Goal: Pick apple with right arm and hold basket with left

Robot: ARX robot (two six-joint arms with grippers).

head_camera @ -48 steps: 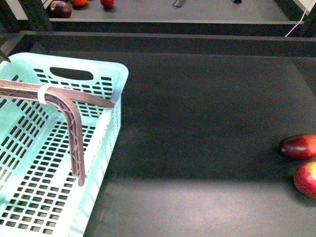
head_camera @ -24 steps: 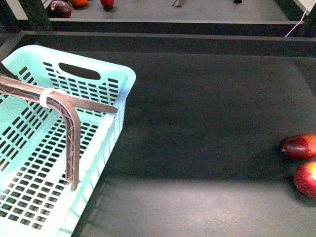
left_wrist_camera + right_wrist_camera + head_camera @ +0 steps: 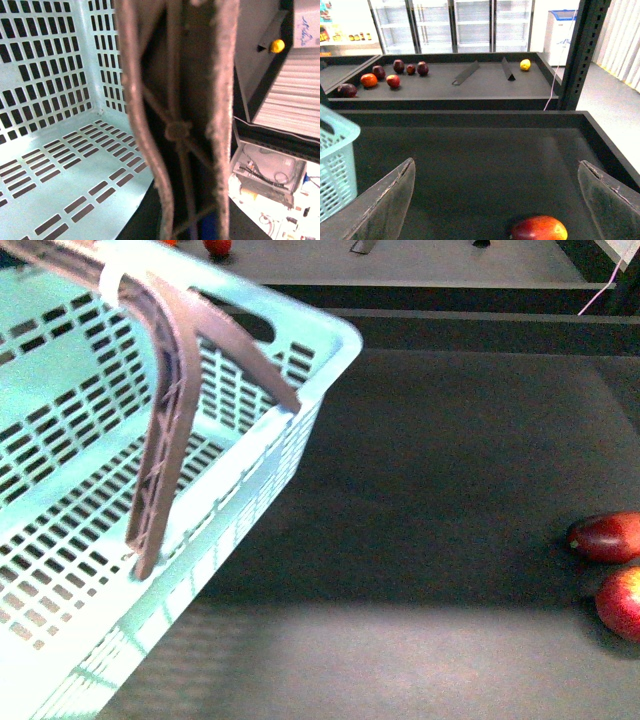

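Observation:
The pale turquoise basket (image 3: 60, 440) hangs lifted and tilted at the left of the front view. My left gripper (image 3: 218, 485) is shut on its right wall, one lattice finger (image 3: 160, 470) inside and the other across the rim. In the left wrist view the fingers (image 3: 135, 125) fill the middle, with the basket's slotted floor (image 3: 60, 150) beside them. The red apple (image 3: 622, 602) lies at the right edge of the dark surface. My right gripper (image 3: 495, 210) is open, above and short of a red fruit with a yellow-orange patch (image 3: 538, 229), which is the oval one behind the apple. The basket's corner (image 3: 335, 160) shows in that view.
A darker maroon oval fruit (image 3: 608, 536) lies just behind the apple. A raised ledge (image 3: 470, 117) bounds the far side of the surface. The shelf beyond holds several red and dark fruits (image 3: 393, 81), a lemon (image 3: 525, 64) and two black wedges (image 3: 465, 74).
The basket has risen off the surface, tilted and swung right and nearer to the camera, carried by my left gripper. The apple and the maroon fruit have not moved.

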